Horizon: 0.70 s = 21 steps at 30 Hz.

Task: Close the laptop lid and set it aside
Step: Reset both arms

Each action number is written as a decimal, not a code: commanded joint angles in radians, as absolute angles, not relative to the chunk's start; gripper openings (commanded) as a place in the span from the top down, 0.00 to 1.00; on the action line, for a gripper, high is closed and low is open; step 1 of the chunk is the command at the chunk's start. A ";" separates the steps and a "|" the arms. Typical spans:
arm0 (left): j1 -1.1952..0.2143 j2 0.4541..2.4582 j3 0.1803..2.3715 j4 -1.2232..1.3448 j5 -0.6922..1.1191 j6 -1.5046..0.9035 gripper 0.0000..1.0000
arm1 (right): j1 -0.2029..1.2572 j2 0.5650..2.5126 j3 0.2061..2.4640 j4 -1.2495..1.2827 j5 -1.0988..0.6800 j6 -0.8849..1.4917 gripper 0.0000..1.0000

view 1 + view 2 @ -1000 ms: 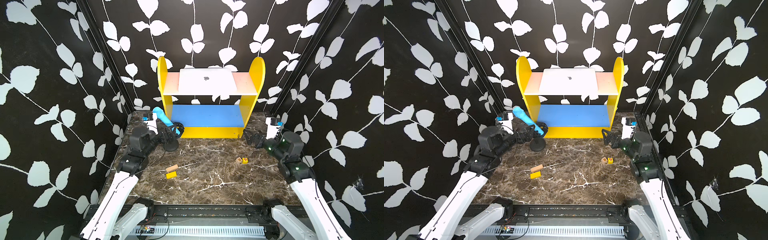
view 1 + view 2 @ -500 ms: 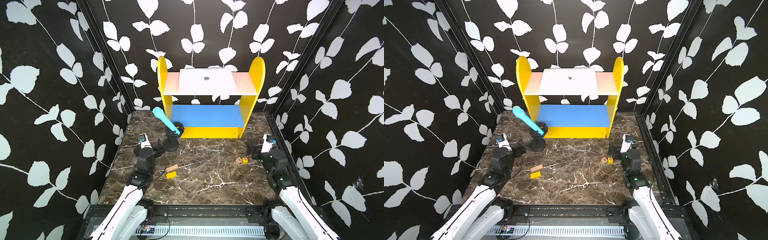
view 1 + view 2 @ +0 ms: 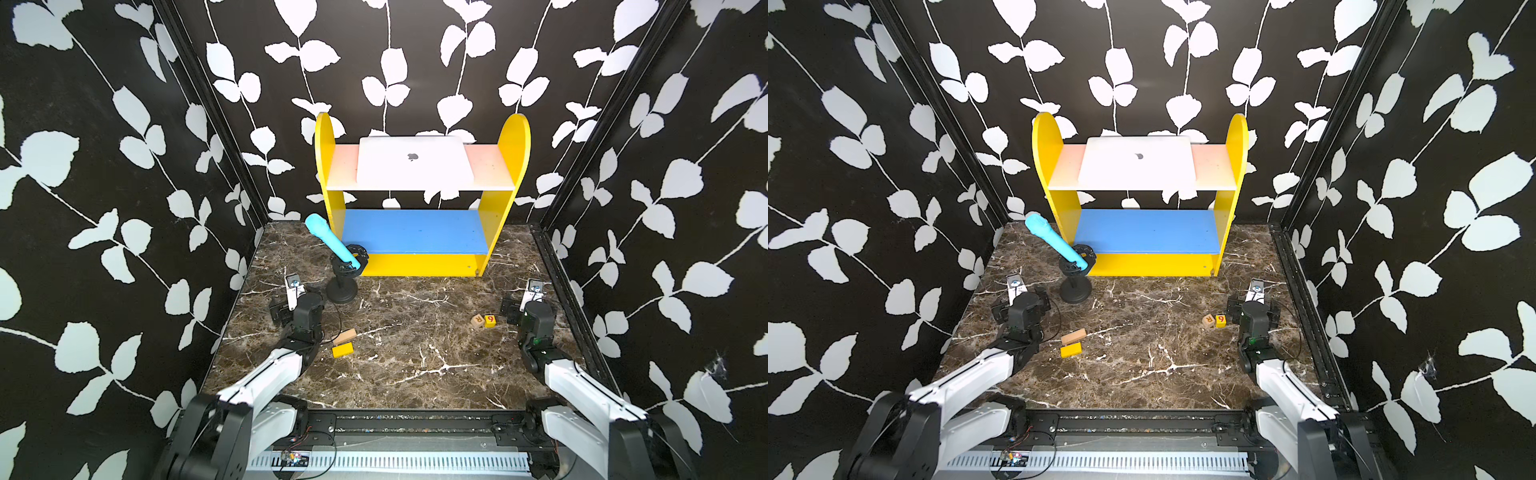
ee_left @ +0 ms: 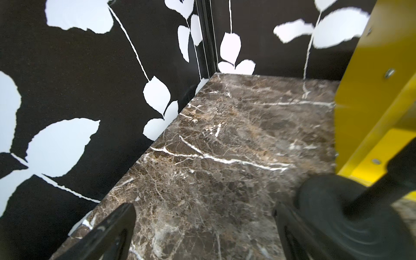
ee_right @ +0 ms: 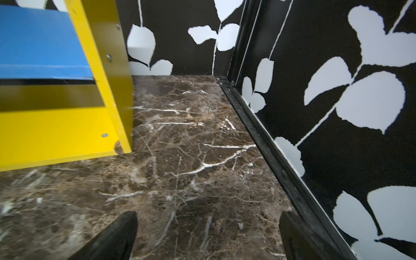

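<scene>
The silver-white laptop (image 3: 415, 170) (image 3: 1138, 172) lies flat on the pale top board of the yellow shelf unit (image 3: 515, 166). Its lid (image 3: 440, 158) is down, dark apple logo facing up. My left gripper (image 3: 296, 305) (image 4: 202, 207) is low over the marble at the left, far in front of the laptop, open and empty. Low at the right, my right gripper (image 3: 525, 305) (image 5: 208, 215) is open too, with only bare marble between its fingers. Neither wrist view shows the laptop.
A cyan microphone (image 3: 332, 245) leans in a black stand whose base (image 3: 342, 289) (image 4: 337, 213) sits just beside my left gripper. A wooden block (image 3: 344, 336) and a yellow block (image 3: 343, 350) lie front left. Two letter cubes (image 3: 484, 320) lie near my right gripper. The shelf's foot (image 5: 56, 132) is close.
Both arms have pulled back from beside the shelf and dropped low towards the table's front. The laptop has stayed on the top board.
</scene>
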<state>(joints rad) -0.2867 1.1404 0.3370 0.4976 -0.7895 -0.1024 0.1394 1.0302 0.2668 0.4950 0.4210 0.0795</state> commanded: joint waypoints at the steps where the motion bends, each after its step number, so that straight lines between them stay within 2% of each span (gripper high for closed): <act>1: -0.281 1.239 0.316 0.727 -0.827 0.007 0.02 | 0.126 1.100 0.257 0.679 0.468 0.047 0.00; 5: -0.275 1.359 0.292 0.932 -0.771 0.086 0.02 | 0.116 1.218 0.261 0.800 0.464 0.040 0.00; 12: -0.187 1.354 0.341 0.806 -0.592 0.047 0.02 | 0.102 1.406 0.270 0.998 0.409 0.016 0.00; 15: -0.165 1.374 0.349 0.820 -0.535 0.062 0.02 | 0.096 1.494 0.277 1.066 0.376 0.011 0.00; 17: -0.139 1.423 0.325 0.921 -0.494 0.054 0.02 | 0.095 1.551 0.273 1.147 0.352 -0.004 0.00; 19: -0.115 1.486 0.318 1.035 -0.444 0.067 0.02 | 0.093 1.539 0.281 1.094 0.330 -0.008 0.00; 21: -0.102 1.452 0.359 0.876 -0.404 0.041 0.02 | 0.082 1.526 0.308 1.030 0.307 0.002 0.00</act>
<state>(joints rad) -0.1230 1.4693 0.3313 0.8864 -0.5018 0.0502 0.0948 1.5414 0.2707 0.9981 0.3527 0.0093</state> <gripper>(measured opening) 0.982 0.997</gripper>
